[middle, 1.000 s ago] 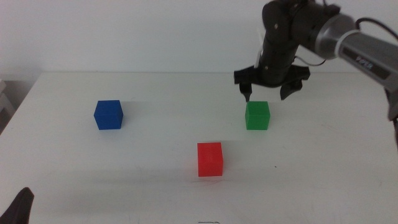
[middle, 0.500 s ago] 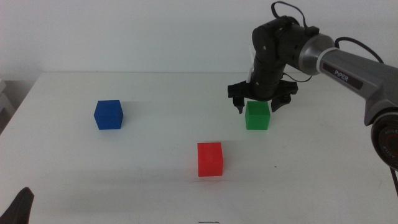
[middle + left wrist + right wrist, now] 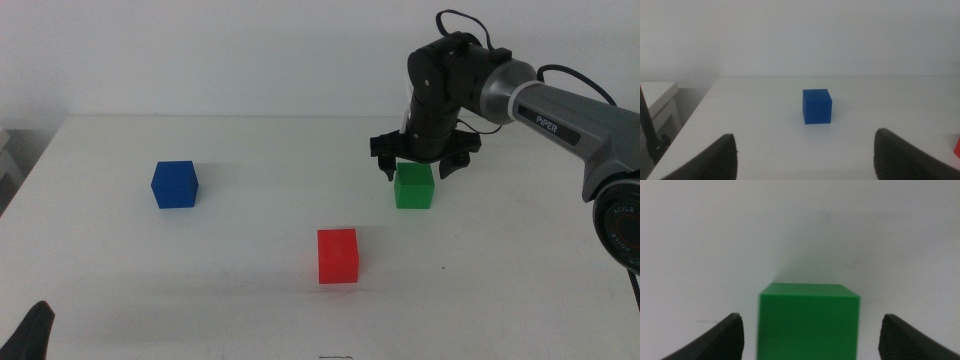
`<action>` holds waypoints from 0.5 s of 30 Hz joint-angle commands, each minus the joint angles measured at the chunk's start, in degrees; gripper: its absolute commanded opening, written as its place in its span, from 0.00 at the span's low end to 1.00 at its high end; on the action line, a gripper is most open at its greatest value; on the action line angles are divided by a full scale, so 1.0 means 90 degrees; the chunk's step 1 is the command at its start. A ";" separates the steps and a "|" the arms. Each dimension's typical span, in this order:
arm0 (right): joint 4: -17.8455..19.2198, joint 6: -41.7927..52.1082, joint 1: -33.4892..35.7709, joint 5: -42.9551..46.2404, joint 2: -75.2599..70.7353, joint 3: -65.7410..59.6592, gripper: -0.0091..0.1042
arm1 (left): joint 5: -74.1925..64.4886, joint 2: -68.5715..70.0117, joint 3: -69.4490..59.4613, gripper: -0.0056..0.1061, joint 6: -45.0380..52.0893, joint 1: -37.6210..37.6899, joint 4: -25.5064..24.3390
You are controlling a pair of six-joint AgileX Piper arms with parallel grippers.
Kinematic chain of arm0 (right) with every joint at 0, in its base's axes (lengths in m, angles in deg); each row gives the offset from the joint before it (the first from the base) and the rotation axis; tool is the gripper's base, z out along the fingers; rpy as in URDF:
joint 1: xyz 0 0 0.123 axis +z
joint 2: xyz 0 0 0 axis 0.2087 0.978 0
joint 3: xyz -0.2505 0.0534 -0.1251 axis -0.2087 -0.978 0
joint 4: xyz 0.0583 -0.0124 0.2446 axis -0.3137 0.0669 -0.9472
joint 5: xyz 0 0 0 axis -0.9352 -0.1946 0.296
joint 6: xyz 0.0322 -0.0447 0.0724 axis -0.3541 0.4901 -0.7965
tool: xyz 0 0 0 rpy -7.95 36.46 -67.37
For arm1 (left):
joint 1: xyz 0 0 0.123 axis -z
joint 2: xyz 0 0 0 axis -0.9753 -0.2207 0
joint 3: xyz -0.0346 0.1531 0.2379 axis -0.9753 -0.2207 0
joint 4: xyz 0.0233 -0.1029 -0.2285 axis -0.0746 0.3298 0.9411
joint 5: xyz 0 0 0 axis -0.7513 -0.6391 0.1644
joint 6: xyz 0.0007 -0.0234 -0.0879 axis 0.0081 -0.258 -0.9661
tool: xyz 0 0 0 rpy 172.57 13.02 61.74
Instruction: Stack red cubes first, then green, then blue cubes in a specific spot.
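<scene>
A robotics lab test setup: a plain white counter (image 3: 250, 300) against a bare white wall (image 3: 250, 50), and a Piper-branded robot arm (image 3: 560, 105).

The white table (image 3: 250, 300) carries three cubes in all: one red cube (image 3: 338, 256), one green cube (image 3: 414, 186) and one blue cube (image 3: 175, 184). Two grippers are in view, the right gripper (image 3: 418, 167) and the left gripper (image 3: 32, 338). That makes three cubes, two grippers, one table.

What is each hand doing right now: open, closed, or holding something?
Left hand: open, empty, facing the blue cube.
Right hand: open, holding nothing, straddling the green cube.
</scene>
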State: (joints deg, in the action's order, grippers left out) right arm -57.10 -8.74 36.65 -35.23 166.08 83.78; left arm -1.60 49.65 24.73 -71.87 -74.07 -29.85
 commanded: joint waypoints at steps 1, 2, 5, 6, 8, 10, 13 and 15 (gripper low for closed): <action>0.0091 -0.0009 -0.0108 0.0096 -0.0394 0.0206 0.72 | 0.0537 0.0084 0.0022 0.89 -0.0044 0.0004 0.0046; 0.0091 -0.0009 -0.0108 0.0096 -0.0379 0.0206 0.70 | 0.0537 0.0084 0.0022 0.89 -0.0044 0.0004 0.0046; 0.0005 -0.0004 -0.0108 0.0096 -0.0321 0.0206 0.64 | 0.0537 0.0084 0.0022 0.89 -0.0044 0.0004 0.0046; -0.0048 0.0019 -0.0108 0.0096 -0.0308 0.0206 0.63 | 0.0537 0.0084 0.0022 0.89 -0.0044 0.0004 0.0046; -0.0091 0.0133 -0.0108 0.0096 -0.0257 0.0206 0.60 | 0.0537 0.0084 0.0022 0.89 -0.0044 0.0004 0.0046; -0.0122 0.0253 -0.0108 0.0072 -0.0241 0.0206 0.52 | 0.0537 0.0084 0.0022 0.89 -0.0044 0.0004 0.0046; -0.0049 0.0254 -0.0101 0.0034 -0.0280 0.0206 0.27 | 0.0537 0.0084 0.0022 0.89 -0.0044 0.0004 0.0046; -0.0048 0.0259 -0.0096 0.0009 -0.0385 0.0206 0.08 | 0.0537 0.0084 0.0022 0.89 -0.0044 0.0004 0.0046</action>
State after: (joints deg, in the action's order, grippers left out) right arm -59.07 -7.15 36.14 -35.71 167.70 83.78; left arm -1.60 49.65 24.73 -71.87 -74.07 -29.85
